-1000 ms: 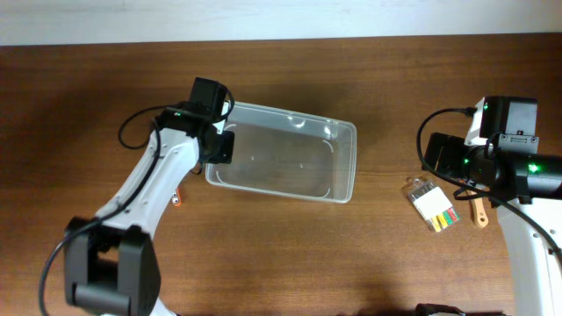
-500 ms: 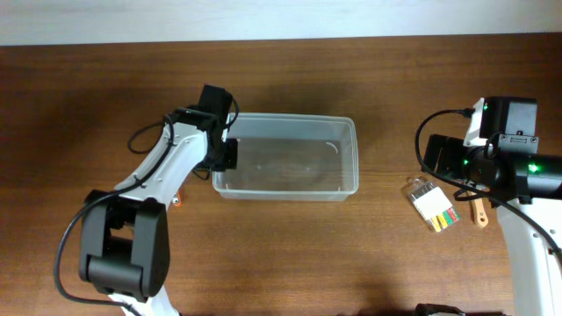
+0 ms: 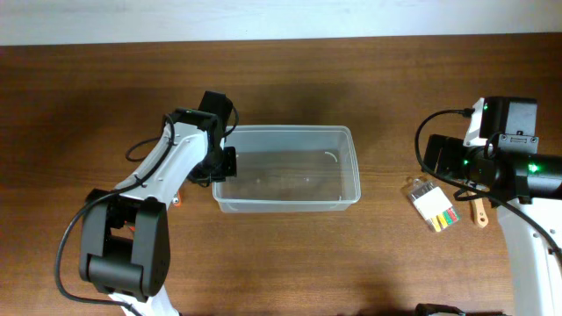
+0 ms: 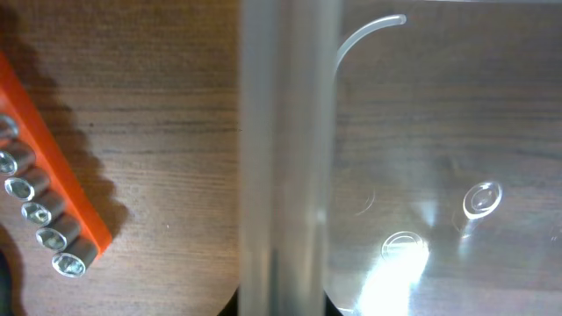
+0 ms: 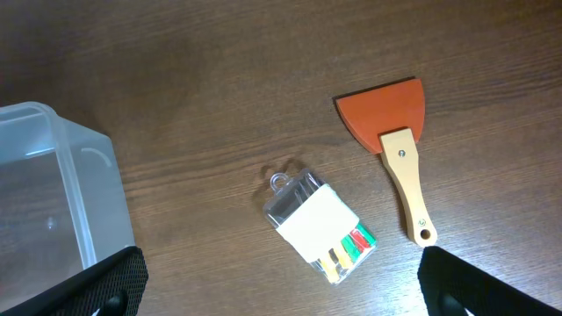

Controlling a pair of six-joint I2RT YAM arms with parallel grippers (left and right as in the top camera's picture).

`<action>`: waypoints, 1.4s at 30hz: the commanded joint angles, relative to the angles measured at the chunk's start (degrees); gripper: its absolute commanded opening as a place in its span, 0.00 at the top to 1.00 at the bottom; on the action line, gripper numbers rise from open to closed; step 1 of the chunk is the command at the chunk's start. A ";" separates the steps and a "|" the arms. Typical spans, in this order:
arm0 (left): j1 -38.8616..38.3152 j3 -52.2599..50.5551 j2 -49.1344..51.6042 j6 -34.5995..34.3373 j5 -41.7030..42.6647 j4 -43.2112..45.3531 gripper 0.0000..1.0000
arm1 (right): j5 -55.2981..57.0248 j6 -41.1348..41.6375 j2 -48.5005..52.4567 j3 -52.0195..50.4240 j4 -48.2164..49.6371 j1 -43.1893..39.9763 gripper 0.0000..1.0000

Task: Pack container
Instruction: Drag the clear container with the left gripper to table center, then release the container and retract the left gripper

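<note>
The clear plastic container (image 3: 290, 171) lies at the table's middle, its long sides parallel to the table edge, with nothing showing inside. My left gripper (image 3: 220, 164) is shut on its left wall; in the left wrist view that wall (image 4: 285, 149) runs straight up between my jaws (image 4: 283, 307). My right gripper (image 3: 436, 158) is open and empty, well right of the container. In the right wrist view its fingers (image 5: 105, 285) stand wide apart above bare wood, and the container's corner (image 5: 53, 184) shows at the left.
A clear case of coloured bits (image 3: 433, 204) (image 5: 320, 226) lies under the right arm. Next to it lies a scraper with an orange blade and wooden handle (image 5: 393, 140). An orange socket rail (image 4: 44, 197) (image 3: 177, 198) lies left of the container.
My left gripper has swung the container round from a tilted pose to square with the table and drawn it slightly toward the front. The right arm has not moved.
</note>
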 commanded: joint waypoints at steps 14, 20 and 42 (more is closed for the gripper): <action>0.07 0.07 0.98 -0.59 -3.65 -0.72 0.75 | -0.37 -0.55 -0.66 1.14 0.02 -0.22 0.01; 0.07 0.07 0.98 -0.57 -3.67 -0.90 0.47 | -0.37 -0.55 -0.66 1.14 0.02 -0.22 0.01; 0.13 11.89 -8.50 6.23 -10.19 -0.70 0.32 | -1.22 -1.62 -0.68 1.16 -0.94 -0.22 0.02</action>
